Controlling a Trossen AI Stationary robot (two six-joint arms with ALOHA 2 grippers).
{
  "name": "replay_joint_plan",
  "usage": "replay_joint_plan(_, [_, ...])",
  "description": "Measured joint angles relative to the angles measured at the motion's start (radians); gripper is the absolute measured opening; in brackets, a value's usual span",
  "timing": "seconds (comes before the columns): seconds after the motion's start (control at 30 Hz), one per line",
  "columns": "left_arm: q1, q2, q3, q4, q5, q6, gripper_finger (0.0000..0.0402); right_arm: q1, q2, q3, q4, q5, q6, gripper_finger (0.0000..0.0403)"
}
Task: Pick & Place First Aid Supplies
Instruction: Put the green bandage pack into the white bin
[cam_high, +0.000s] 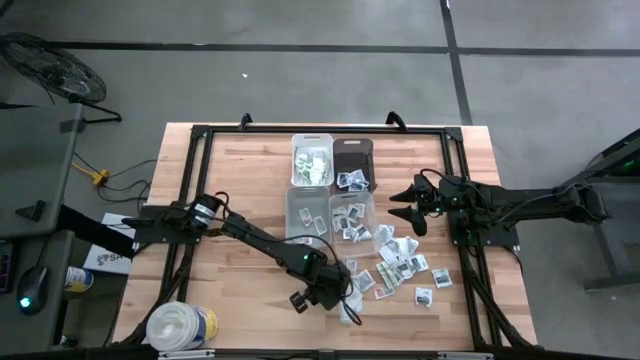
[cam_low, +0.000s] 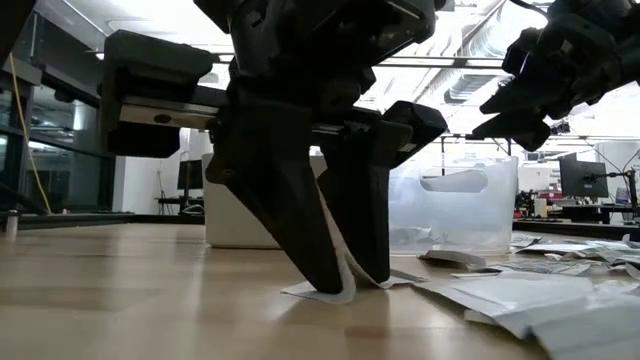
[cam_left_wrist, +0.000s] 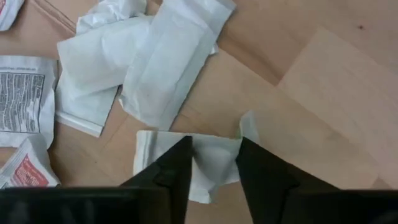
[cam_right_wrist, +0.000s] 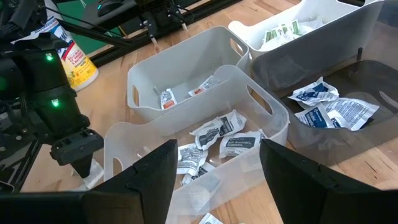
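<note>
Small white first aid packets lie scattered (cam_high: 400, 262) on the wooden table to the right of my left gripper (cam_high: 345, 302), and more lie in the bins. The left gripper points steeply down at the table's near middle, shut on one blank white packet (cam_left_wrist: 214, 163) that rests on the wood. Two more blank packets (cam_left_wrist: 155, 62) and printed ones (cam_left_wrist: 22, 99) lie just beyond it. My right gripper (cam_high: 402, 205) hangs open above the table, right of the bins, with nothing between its fingers (cam_right_wrist: 217, 152). My left gripper pinches the white packet's middle (cam_left_wrist: 214, 155) between its two fingertips (cam_low: 330, 280), coming from above and pointing down. The paper bunches up between the fingers (cam_low: 348, 272). The packet's outer parts (cam_low: 305, 290) still lie flat on the table.
Four small bins stand at the table's middle: white (cam_high: 311, 160), dark (cam_high: 352, 160) and two clear ones (cam_high: 307, 212) (cam_high: 352, 215), all holding packets. A big white round tub (cam_high: 180, 326) stands at the near left corner. Bare wood lies left of the left gripper.
</note>
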Motion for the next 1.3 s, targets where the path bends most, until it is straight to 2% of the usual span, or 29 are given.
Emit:
replay_joint_plan(0.47, [0.008, -0.010, 0.001, -0.021, -0.018, -0.050, 0.0009, 0.000, 0.000, 0.000, 0.000, 0.000, 0.000, 0.0222])
replay_joint_plan(0.7, [0.014, -0.029, -0.002, -0.057, -0.021, -0.055, 0.0007, 0.000, 0.000, 0.000, 0.000, 0.000, 0.000, 0.0222])
replay_joint_plan(1.07, [0.029, -0.156, -0.013, -0.209, -0.132, -0.057, 0.0003, 0.000, 0.000, 0.000, 0.000, 0.000, 0.000, 0.0222])
replay_joint_plan(1.3, [0.035, -0.257, -0.010, -0.232, -0.127, -0.117, 0.0002, 0.000, 0.000, 0.000, 0.000, 0.000, 0.000, 0.0222])
